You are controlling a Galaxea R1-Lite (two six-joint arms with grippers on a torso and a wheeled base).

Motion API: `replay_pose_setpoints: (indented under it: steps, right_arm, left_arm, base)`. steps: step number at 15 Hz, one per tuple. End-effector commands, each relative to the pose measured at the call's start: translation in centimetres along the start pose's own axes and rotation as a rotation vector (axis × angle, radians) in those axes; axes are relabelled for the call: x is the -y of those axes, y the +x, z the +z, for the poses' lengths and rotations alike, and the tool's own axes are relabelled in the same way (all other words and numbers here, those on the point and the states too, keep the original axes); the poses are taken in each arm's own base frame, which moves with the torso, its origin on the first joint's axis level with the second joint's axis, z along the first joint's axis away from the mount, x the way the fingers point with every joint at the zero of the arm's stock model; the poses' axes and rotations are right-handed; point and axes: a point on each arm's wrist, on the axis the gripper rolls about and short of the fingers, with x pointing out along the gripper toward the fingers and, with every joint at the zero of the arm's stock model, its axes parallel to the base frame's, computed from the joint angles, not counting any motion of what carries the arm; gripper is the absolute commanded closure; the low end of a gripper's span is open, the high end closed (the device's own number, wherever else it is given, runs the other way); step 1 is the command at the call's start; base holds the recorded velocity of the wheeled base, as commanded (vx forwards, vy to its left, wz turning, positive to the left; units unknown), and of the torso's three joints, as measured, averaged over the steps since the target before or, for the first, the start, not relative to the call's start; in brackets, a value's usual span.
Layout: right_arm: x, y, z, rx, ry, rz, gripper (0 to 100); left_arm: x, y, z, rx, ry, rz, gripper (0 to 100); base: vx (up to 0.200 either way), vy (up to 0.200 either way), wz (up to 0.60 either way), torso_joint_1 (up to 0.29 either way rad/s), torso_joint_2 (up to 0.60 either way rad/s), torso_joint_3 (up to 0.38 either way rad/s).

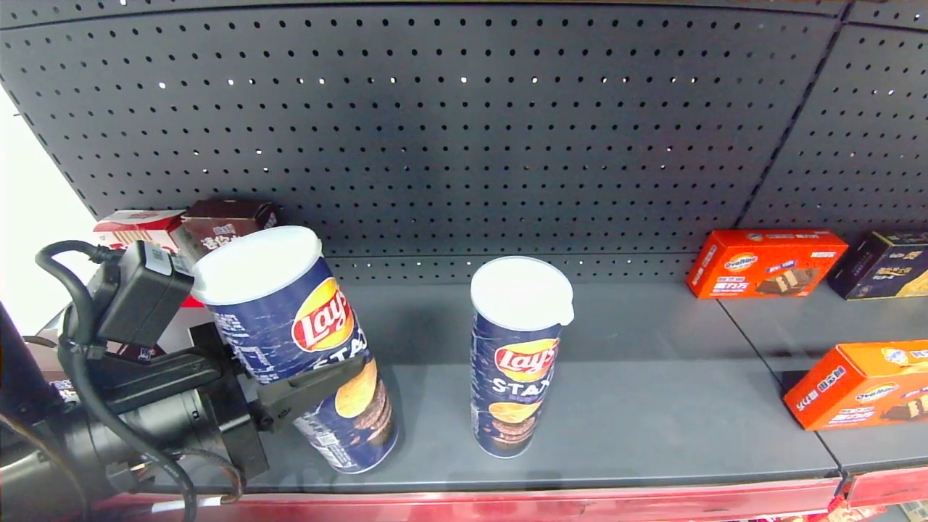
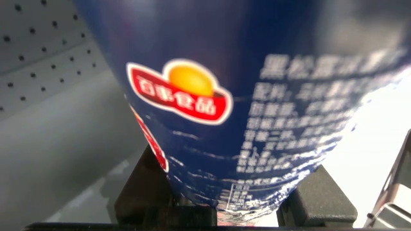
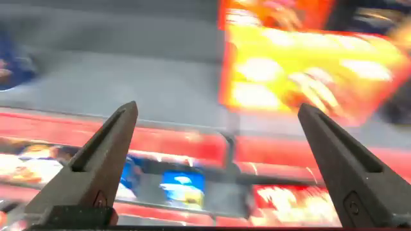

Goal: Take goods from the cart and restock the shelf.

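Observation:
My left gripper [image 1: 304, 377] is shut on a dark blue chip can [image 1: 297, 341] with a white lid, held tilted over the left front part of the grey shelf [image 1: 652, 406]; whether the can's base touches the shelf I cannot tell. The same chip can [image 2: 244, 96] looms close in the left wrist view, between the black fingers [image 2: 321, 202]. A second, identical chip can [image 1: 516, 355] stands upright on the shelf to the right of it. My right gripper [image 3: 221, 163] is open with nothing between its fingers, facing the shelf's red front edge [image 3: 167, 144] and an orange box [image 3: 302, 70].
Orange boxes [image 1: 765, 262] [image 1: 859, 384] and a dark box [image 1: 888, 264] lie at the shelf's right. A red-and-white box [image 1: 138, 221] and a brown box [image 1: 228, 221] sit at the back left. A perforated back panel [image 1: 464, 130] closes the rear. Open shelf room lies between the upright can and the orange boxes.

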Motion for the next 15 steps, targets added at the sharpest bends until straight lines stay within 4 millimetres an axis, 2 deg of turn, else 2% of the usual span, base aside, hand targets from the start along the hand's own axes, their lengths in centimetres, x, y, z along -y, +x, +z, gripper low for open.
replay_pose_setpoints:
  steps: [1, 2, 5, 9, 15]
  right_arm:
    - [0.1, -2.3, -1.1, 0.103, 0.008, -0.098, 0]
    - [0.1, -2.2, -1.5, 0.087, 0.007, -0.098, 0]
    - [-0.1, -0.8, -5.6, -0.017, -0.006, -0.092, 0]
    - [-0.3, -0.8, -5.8, -0.029, 0.003, 0.001, 0]
    - [-0.2, -0.8, -5.8, -0.033, 0.04, -0.081, 0]
  left_arm:
    - [0.0, 0.1, 0.1, 0.012, 0.006, -0.001, 100]
    - [0.0, 0.1, 0.1, 0.015, 0.007, -0.003, 100]
    - [0.0, 0.1, 0.2, 0.022, 0.01, -0.003, 100]
    - [0.0, 0.1, 0.1, 0.019, 0.009, -0.004, 100]
    - [0.0, 0.2, 0.2, 0.022, 0.01, -0.007, 100]
  base:
    - [0.0, 0.0, 0.0, 0.0, 0.0, 0.0]
    - [0.0, 0.0, 0.0, 0.0, 0.0, 0.0]
    - [0.0, 0.0, 0.0, 0.0, 0.0, 0.0]
    - [0.0, 0.0, 0.0, 0.0, 0.0, 0.0]
    - [0.0, 0.0, 0.0, 0.0, 0.0, 0.0]
